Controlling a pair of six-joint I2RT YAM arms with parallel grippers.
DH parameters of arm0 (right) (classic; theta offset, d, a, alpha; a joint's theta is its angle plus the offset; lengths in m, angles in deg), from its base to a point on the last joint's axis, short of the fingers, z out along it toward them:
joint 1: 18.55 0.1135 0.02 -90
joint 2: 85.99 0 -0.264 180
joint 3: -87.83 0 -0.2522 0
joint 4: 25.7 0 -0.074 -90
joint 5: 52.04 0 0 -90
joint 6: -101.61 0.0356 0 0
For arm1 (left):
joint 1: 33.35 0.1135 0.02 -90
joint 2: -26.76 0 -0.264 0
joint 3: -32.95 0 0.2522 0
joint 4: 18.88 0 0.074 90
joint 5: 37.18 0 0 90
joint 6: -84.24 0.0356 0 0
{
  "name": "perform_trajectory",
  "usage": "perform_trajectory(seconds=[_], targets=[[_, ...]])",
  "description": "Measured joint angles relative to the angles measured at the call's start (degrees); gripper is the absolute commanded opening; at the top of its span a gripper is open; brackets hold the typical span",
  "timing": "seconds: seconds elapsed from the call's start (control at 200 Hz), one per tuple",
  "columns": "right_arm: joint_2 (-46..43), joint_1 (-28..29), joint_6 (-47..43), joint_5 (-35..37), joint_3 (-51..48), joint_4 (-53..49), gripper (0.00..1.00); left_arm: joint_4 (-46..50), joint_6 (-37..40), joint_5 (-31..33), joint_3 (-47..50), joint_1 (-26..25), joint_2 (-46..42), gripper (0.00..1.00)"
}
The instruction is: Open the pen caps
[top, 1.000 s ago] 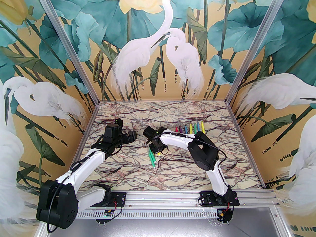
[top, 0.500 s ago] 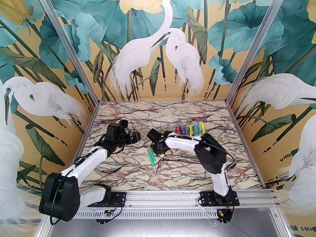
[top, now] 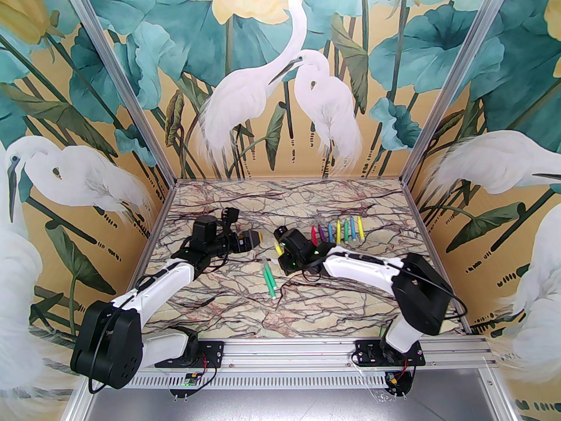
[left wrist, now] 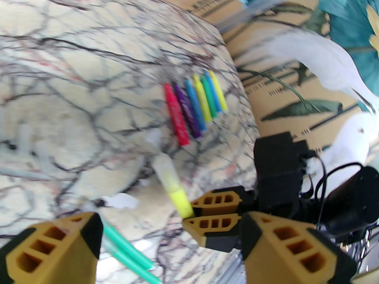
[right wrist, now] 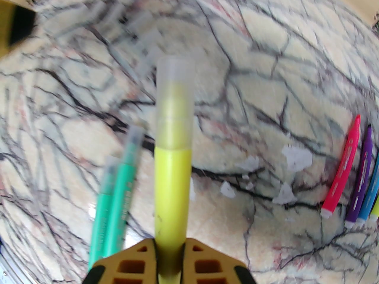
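right tool [right wrist: 169, 256]: clenched on tail of yellow pen [right wrist: 171, 173] | cap [right wrist: 175, 93]: still on, aloft over counter [top: 307, 318], aimed at left tool [top: 253, 238] | left tool: released, jaws apart, short of cap | risk: tail-end grip may let pen pivot or slip on pull; off-axis pinch may catch barrel, not cap

- Mural walls [top: 184, 37]: white egrets, teal lotus leaves, pale yellow blooms on gold.
- Veined marble-pattern table [top: 350, 309].
- Aluminium posts [top: 122, 79] at its far corners.
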Motion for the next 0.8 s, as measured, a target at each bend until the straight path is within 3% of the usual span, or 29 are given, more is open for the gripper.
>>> perform_trajectory(seconds=[0.8], targets=[[-4.7, 0.6, -2.7, -2.4, -2.1, 6.7, 0.00, -0.8, -4.8, -4.0, -6.0, -2.8, 6.6, 0.55]])
